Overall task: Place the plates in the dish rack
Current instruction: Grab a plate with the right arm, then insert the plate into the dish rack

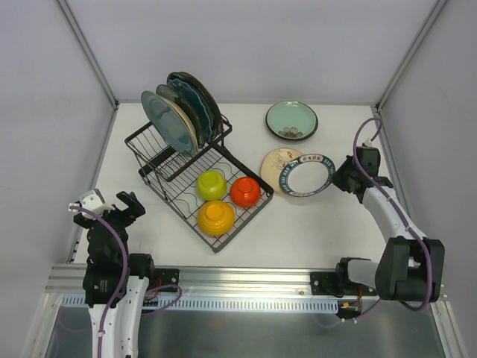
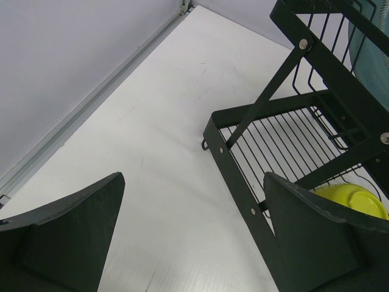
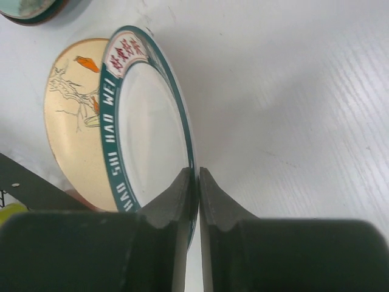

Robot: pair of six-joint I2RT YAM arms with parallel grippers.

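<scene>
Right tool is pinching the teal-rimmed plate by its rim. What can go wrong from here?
The right tool grips only the thin rim of the teal-rimmed plate, so it may pivot or slip. That plate overlaps the tan plate, which may get dragged. The rack already holds plates, leaving a tight fit.

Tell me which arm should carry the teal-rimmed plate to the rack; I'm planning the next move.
Right. The right gripper is shut on the rim of the teal-rimmed plate; the left gripper is open and empty on the dish rack's other side.
</scene>
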